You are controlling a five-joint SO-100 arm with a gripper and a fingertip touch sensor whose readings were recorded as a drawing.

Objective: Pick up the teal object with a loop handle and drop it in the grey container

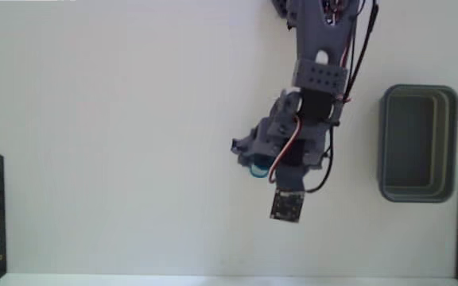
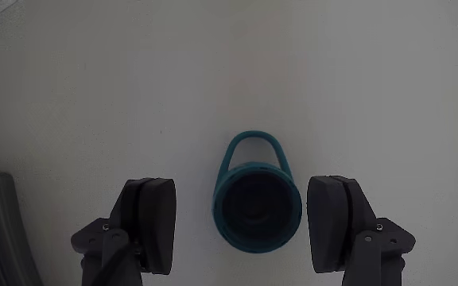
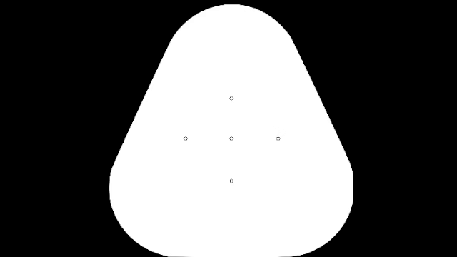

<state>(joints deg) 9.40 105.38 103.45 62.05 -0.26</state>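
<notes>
Teal object with a loop handle (image 2: 258, 208) flat on white counter (image 2: 94, 87), between the two fingers (image 2: 151, 222) of the tool (image 2: 245, 226), loop pointing away from the camera in the wrist view. Tool open, jaws apart on either side, neither touching. Grey container (image 1: 417, 143) well apart at right of the fixed view, arm (image 1: 308, 111) reaching down from top edge.

The teal object with a loop handle (image 2: 257, 208) is seen lying on the white table (image 2: 213, 71). It is flanked, untouched, by the spread fingers (image 2: 151, 222) of the gripper (image 2: 245, 226).
</notes>
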